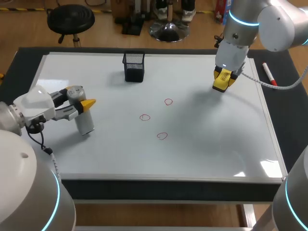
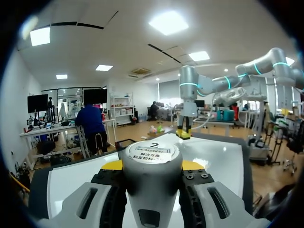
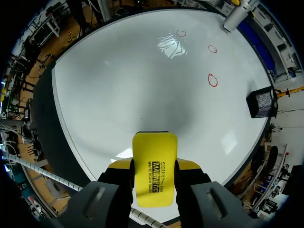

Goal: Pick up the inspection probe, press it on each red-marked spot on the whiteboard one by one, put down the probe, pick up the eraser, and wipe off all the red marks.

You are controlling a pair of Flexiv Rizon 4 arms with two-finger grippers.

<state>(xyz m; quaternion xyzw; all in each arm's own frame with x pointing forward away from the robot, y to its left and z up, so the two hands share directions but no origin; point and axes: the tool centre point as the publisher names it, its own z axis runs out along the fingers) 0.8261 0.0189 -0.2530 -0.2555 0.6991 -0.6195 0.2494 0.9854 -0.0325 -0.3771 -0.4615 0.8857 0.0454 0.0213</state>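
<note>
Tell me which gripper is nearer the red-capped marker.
Right. The right gripper, holding the eraser, is close to the marker; the left gripper, holding the probe, is across the whiteboard.

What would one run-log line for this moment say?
left hand: shut on probe | right hand: shut on eraser | red marks: three, unwiped

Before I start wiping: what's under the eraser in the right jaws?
Only bare whiteboard shows around it; the three red marks lie mid-board. The patch directly beneath the eraser is covered.
</note>
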